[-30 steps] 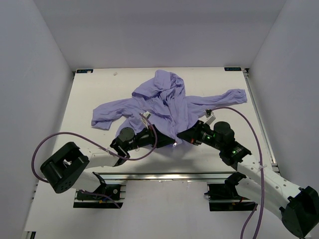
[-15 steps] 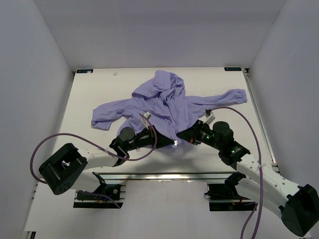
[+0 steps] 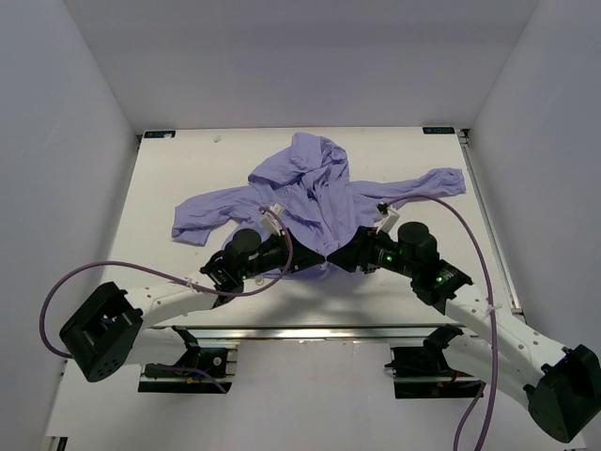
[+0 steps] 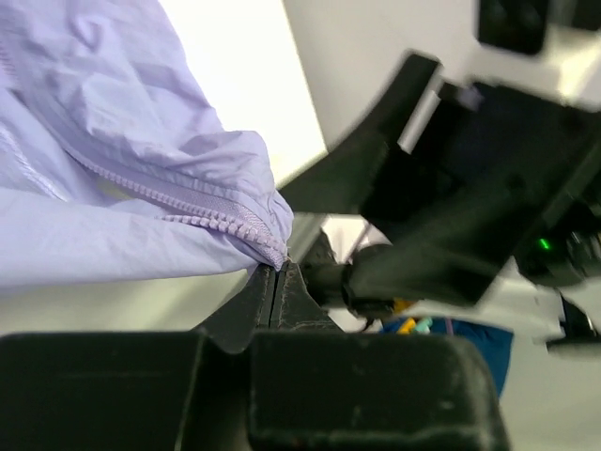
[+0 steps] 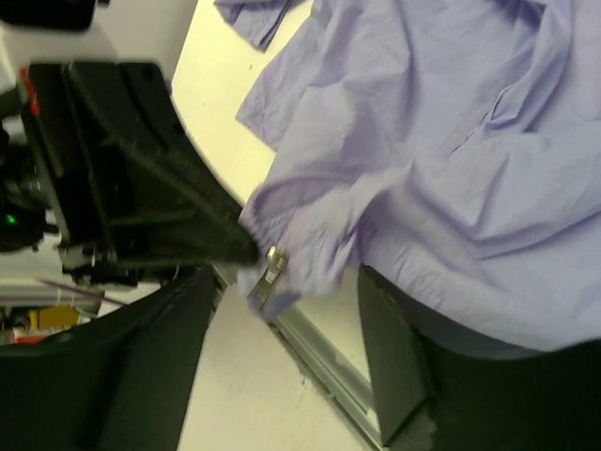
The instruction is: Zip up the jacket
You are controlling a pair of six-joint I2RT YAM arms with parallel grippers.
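Note:
The lavender jacket (image 3: 310,193) lies spread on the white table, hood toward the back, sleeves out to both sides. At its near hem my left gripper (image 4: 277,280) is shut, pinching the hem corner beside the zipper teeth (image 4: 178,202). My right gripper (image 5: 282,348) faces it from the right, open. The metal zipper pull (image 5: 270,271) hangs from the bunched hem between the right fingers, touching neither. In the top view both grippers, left (image 3: 315,256) and right (image 3: 340,259), meet tip to tip at the hem's middle.
A metal rail (image 3: 310,331) runs along the table's near edge under both arms. White walls close in the table on three sides. Purple cables (image 3: 470,235) loop from the left arm (image 3: 66,291) and the right arm.
My right gripper has opened. My left arm has shifted right and a little back, still at the hem.

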